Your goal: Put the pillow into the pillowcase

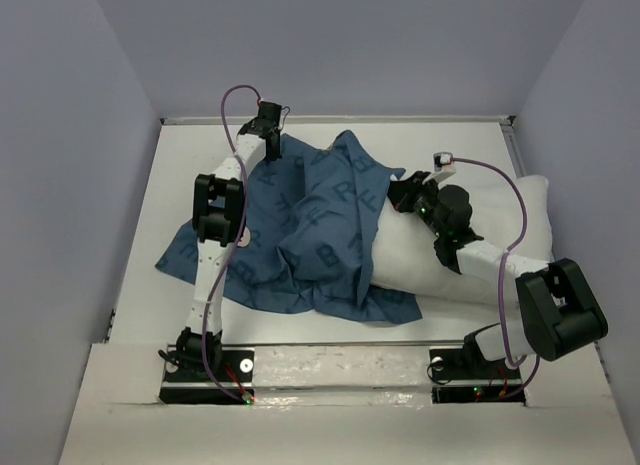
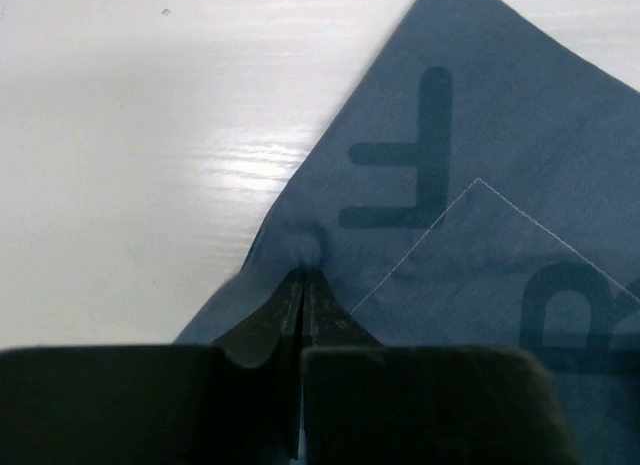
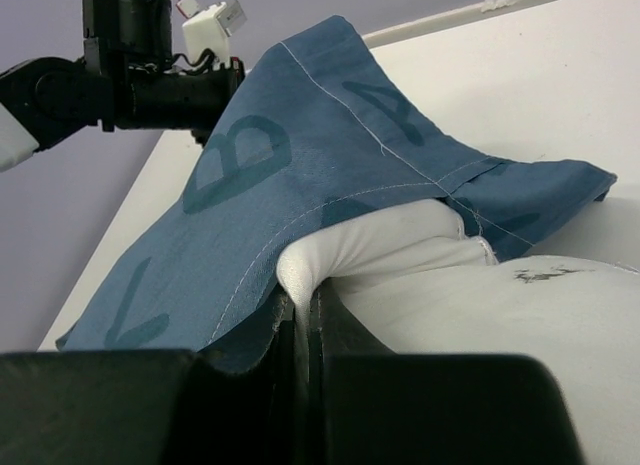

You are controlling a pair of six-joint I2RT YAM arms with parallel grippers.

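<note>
A glossy white table (image 1: 450,150) fills the floor of a booth with plain pale lavender walls (image 1: 350,45), and a raised white lip runs along the table's far edge. The pillowcase (image 1: 300,235) lies rumpled across the middle and left of the table, and its right side is drawn over the left end of the pillow (image 1: 400,260), which lies on the right half with its far right end bare. The left gripper (image 2: 302,277) is at the pillowcase's far edge, fingers pressed together on a small pucker of the blue cloth. The right gripper (image 3: 300,300) sits at the mouth of the case, fingers pressed together where the blue hem meets a white fold of pillow. The pillow fabric is caught, though whether the hem is pinched too is hard to tell. The covered part of the pillow is hidden, the right arm crosses over its middle, and both wrist views are blocked low down by the dark gripper bodies.
</note>
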